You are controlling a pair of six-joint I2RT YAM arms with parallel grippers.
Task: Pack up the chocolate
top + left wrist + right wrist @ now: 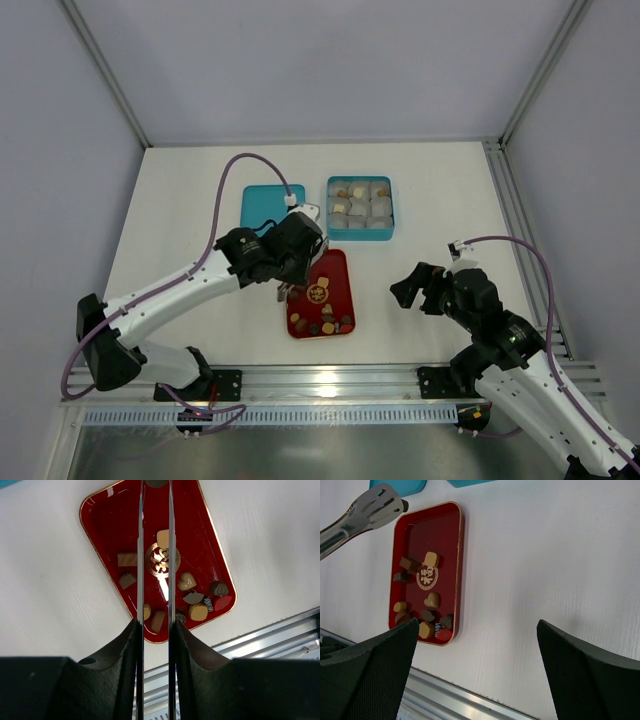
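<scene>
L jaws clamped on tongs [141,555]: both pads [125,650] press the 2 thin metal blades, which run almost parallel up the middle of L wrist view w/ a narrow gap btwn. The tong tips reach the top edge there, and a small dark bit [156,482] shows btwn them; can't tell what it is. In R wrist view the tong head sits upper left, just by the tray's upper left corner, dark bit at its tip.

Choc [186,581] lies loose in the red tray [107,525], center of top view, just below and left of the box. Most pcs are bunched at the tray's lower end in top view. In L wrist view a tan square + 2 brown blocks lie near the gold emblem [161,560] mid-tray, w/ a cream heart right of it and a red pc at the lower right corner.

Teal box [360,236] is upper center of top view, packed w/ grey-white cups [356,208]; a few tan spots show among them, too small to name. Teal lid [262,205] lies flat on the counter [450,200] left of the box, partly under my L arm [180,290].

R jaws wide apart, nothing btwn them, over the counter right of the tray and well apart from it. R arm [500,340] is lower right of top view.
</scene>
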